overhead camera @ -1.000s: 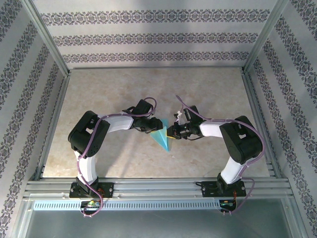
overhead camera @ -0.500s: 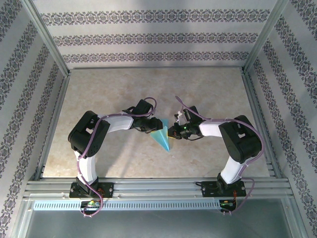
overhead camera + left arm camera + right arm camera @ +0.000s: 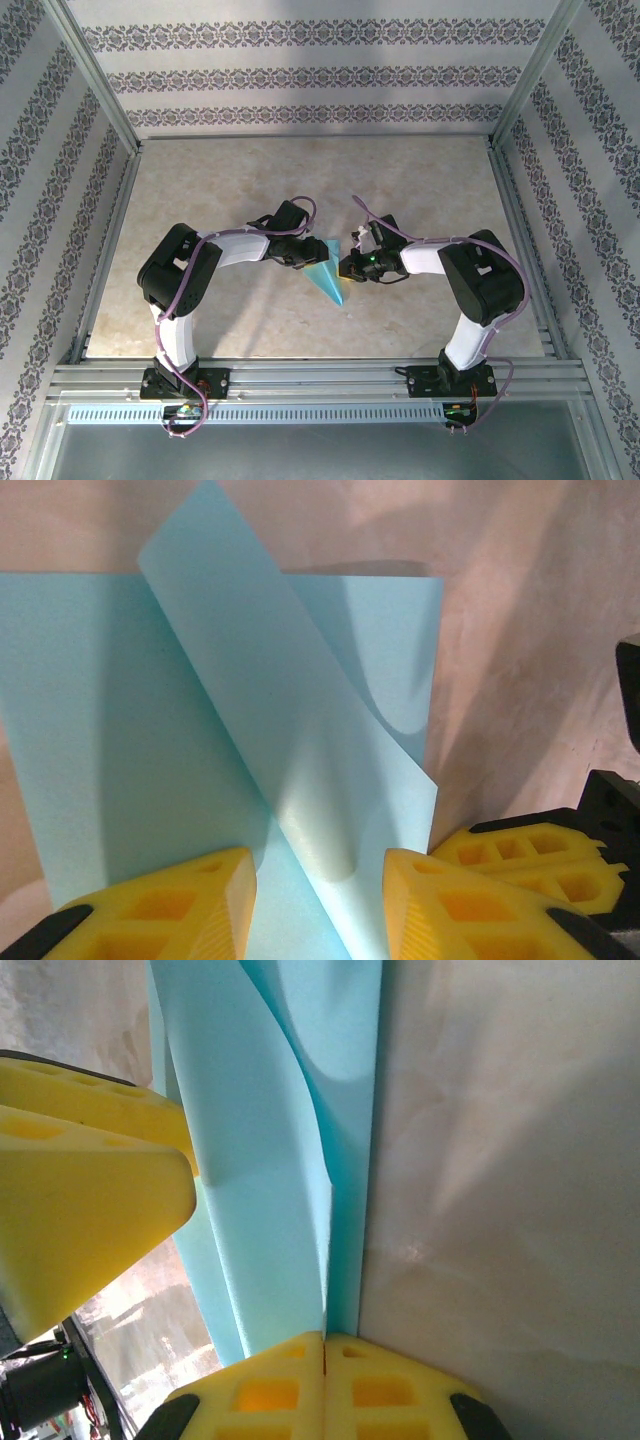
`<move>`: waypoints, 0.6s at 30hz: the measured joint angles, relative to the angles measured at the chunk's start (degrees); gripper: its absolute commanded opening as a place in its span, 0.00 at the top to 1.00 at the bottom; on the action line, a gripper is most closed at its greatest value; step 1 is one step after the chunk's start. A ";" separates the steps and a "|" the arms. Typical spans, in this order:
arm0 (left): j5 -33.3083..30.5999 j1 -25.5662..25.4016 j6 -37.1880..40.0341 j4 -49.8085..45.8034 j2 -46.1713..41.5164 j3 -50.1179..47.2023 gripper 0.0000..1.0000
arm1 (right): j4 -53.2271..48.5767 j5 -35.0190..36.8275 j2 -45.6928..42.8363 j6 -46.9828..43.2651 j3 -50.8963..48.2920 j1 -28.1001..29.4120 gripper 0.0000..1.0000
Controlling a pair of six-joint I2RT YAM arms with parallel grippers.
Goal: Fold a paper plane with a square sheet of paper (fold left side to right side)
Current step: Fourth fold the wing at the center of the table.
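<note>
**Paper part-folded at mid-table, both claws at it**

Paper (image 3: 328, 275): turquoise, lying on the table (image 3: 230, 180) about midway between the left and right edges, somewhat closer to the near edge than the far one. From above its outline is a triangle, with the wide end toward the far edge and the point toward the near edge.

Left claw (image 3: 308, 258): at the paper's left side, by the wide end. The left wrist view shows the claw (image 3: 320, 880) with its two yellow fingers (image 3: 160, 910) standing clearly apart, partly open. A flap (image 3: 260, 700) of the paper rises at a slant from the flat layer, and its lower end runs down into the gap between the fingers. Neither finger is seen pressing on it, so I record no grip. The flat layer under the flap lies smooth on the table.

Right claw (image 3: 347, 267): at the paper's right edge, facing the left claw across the sheet. In the right wrist view the claw (image 3: 324, 1340) is fully closed, its fingers meeting along one seam. The straight edge of the paper (image 3: 270, 1110) runs down to that seam. I cannot tell whether any paper is pinched there or the tips only rest against it.

The two claws are near each other but apart. The right claw's yellow fingers (image 3: 540, 855) show at the lower right of the left wrist view.
</note>
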 measured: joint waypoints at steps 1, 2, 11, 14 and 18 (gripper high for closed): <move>0.00 0.00 0.00 0.00 0.00 0.00 0.59 | -0.02 0.04 0.02 0.00 0.04 0.04 0.99; 0.00 0.00 0.00 0.00 0.00 0.00 0.58 | -0.02 0.13 0.02 0.00 0.04 0.11 0.99; -0.11 -0.28 0.02 -0.02 -0.13 0.33 0.52 | -1.68 0.87 0.39 0.02 0.92 0.31 0.99; -0.22 -0.35 0.04 -0.26 -0.24 0.44 0.51 | -2.32 0.92 0.55 0.00 1.29 0.31 0.99; -1.77 -0.33 0.44 -2.16 -1.16 0.63 0.50 | -3.02 0.94 0.72 -0.02 1.68 0.31 0.99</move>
